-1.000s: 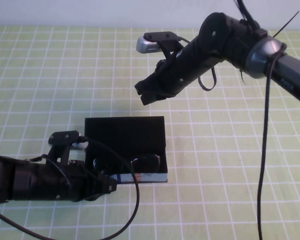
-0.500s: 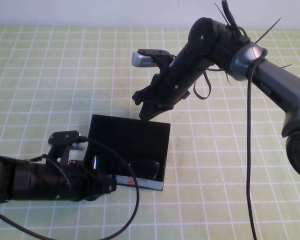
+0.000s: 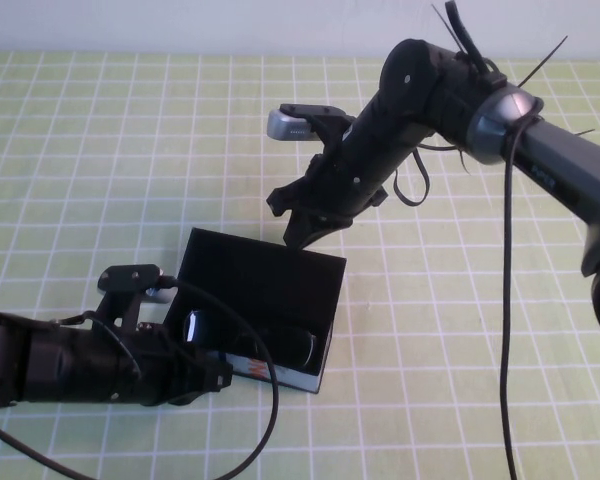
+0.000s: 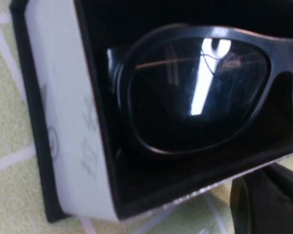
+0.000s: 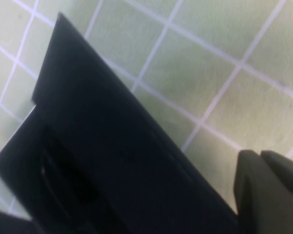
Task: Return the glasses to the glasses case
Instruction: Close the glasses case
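Glasses case (image 3: 265,290) sits open on the green grid tablecloth (image 3: 100,150), near the front centre of the table, turned slightly askew, with its flap lid standing up along the far edge. The glasses (image 3: 250,340) lie inside the case tray, lenses facing up; in the left wrist view one dark lens and its thick black rim (image 4: 195,92) fill the compartment, resting against the case's black inner wall (image 4: 63,122). Left gripper (image 3: 208,372) lies low at the case's near-left corner, right against the front edge with the blue-white strip; cannot tell from any view whether its fingers are spread or closed. Right gripper (image 3: 298,218) hangs just above the far edge of the raised lid, arm reaching in from the upper right; its fingers (image 5: 268,190) appear pressed together, holding nothing, and sit just beside the lid's top edge (image 5: 136,146) in the right wrist view. Contact between those fingers and the lid is not clear. A black cable (image 3: 505,300) dangles from the right arm down to the table.
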